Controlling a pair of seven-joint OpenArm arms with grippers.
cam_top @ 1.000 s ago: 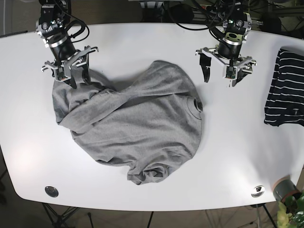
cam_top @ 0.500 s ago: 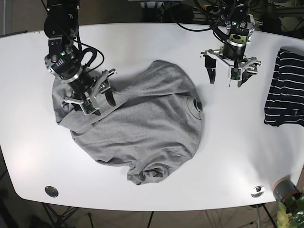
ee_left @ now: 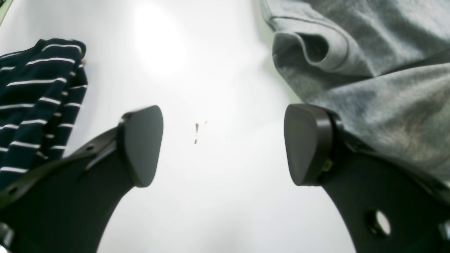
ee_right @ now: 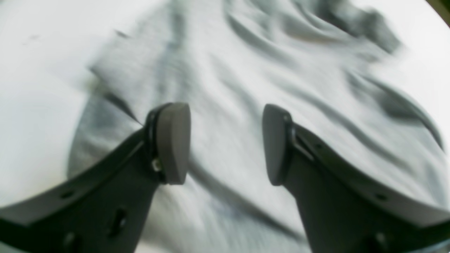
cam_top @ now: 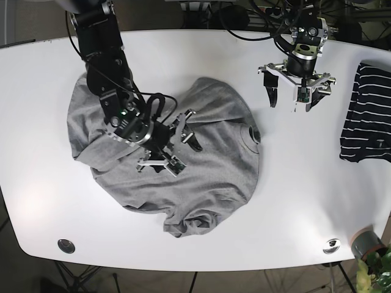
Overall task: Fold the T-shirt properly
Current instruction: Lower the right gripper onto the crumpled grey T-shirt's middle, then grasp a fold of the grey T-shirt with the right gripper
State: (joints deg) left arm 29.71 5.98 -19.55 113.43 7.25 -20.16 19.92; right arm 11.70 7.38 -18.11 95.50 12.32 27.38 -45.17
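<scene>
A crumpled grey T-shirt point(cam_top: 177, 159) lies in a heap on the white table point(cam_top: 305, 183), its collar point(cam_top: 252, 135) at the right. It fills the right wrist view point(ee_right: 246, 70) and shows at the right of the left wrist view point(ee_left: 369, 70). My right gripper point(cam_top: 172, 149) hovers open over the middle of the shirt and holds nothing; its fingers point(ee_right: 172, 140) stand apart in the blurred right wrist view. My left gripper point(cam_top: 294, 97) is open and empty over bare table right of the shirt, its fingers point(ee_left: 140, 144) wide apart.
A folded navy shirt with white stripes point(cam_top: 369, 116) lies at the table's right edge and shows in the left wrist view point(ee_left: 35, 98). Two round metal fittings point(cam_top: 66, 245) sit near the front edge. A grey pot with a plant point(cam_top: 366, 244) stands at the front right corner.
My right arm has swept from the shirt's upper left edge across to its middle. My left gripper has stayed near the back right, shifting only slightly.
</scene>
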